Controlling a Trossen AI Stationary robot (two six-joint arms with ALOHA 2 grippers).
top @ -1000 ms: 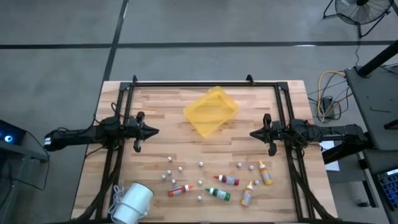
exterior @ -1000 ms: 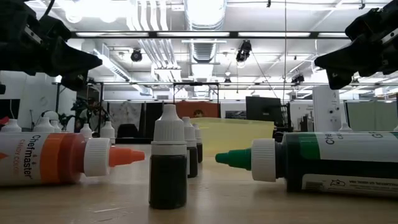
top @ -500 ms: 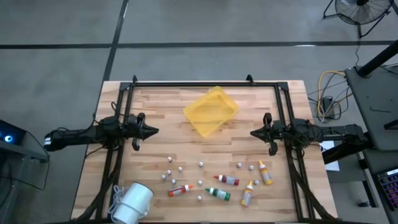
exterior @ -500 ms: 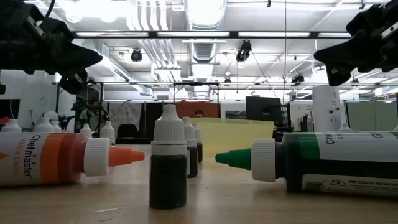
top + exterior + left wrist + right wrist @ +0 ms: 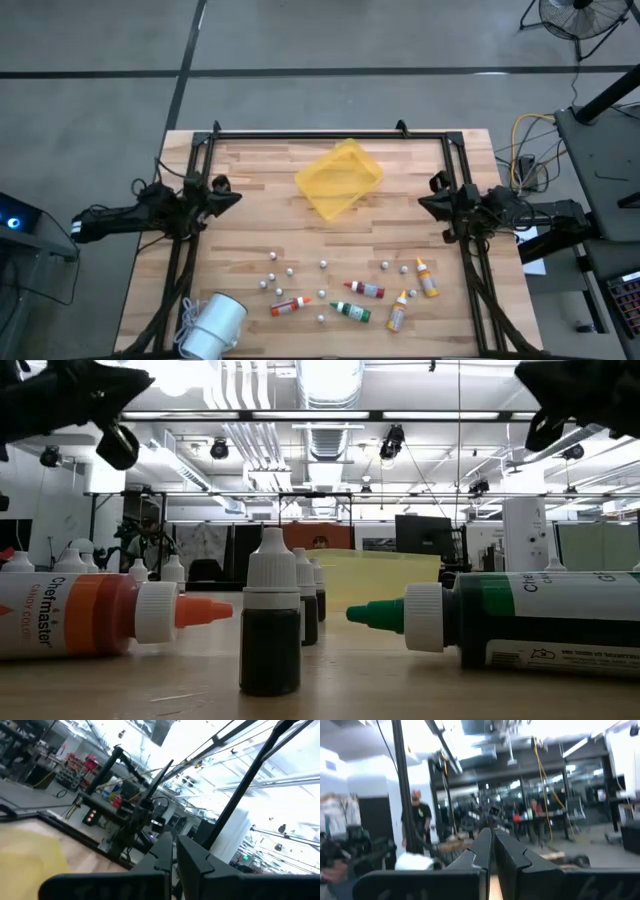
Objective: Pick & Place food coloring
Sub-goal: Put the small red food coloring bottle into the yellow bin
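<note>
A: Grippers? 
B: Left gripper (image 5: 232, 196) at 9 o'clock, right gripper (image 5: 428, 203) at 3; fingers together, both empty.
A: Food coloring (image 5: 372, 298)? 
B: Scattered on table (image 5: 260, 240), 5 o'clock.

Pale wood-plank surface (image 5: 260, 240) within a black frame. A yellow tray (image 5: 339, 178) lay near the far middle. Toward the near edge lay the dropper bottles: red-capped (image 5: 290, 306), green (image 5: 351, 312), red (image 5: 365, 289), yellow (image 5: 398, 313) and orange (image 5: 427, 278), among scattered small white-capped bottles (image 5: 323, 265). A white roll (image 5: 213, 326) rested at the near left corner.
</note>
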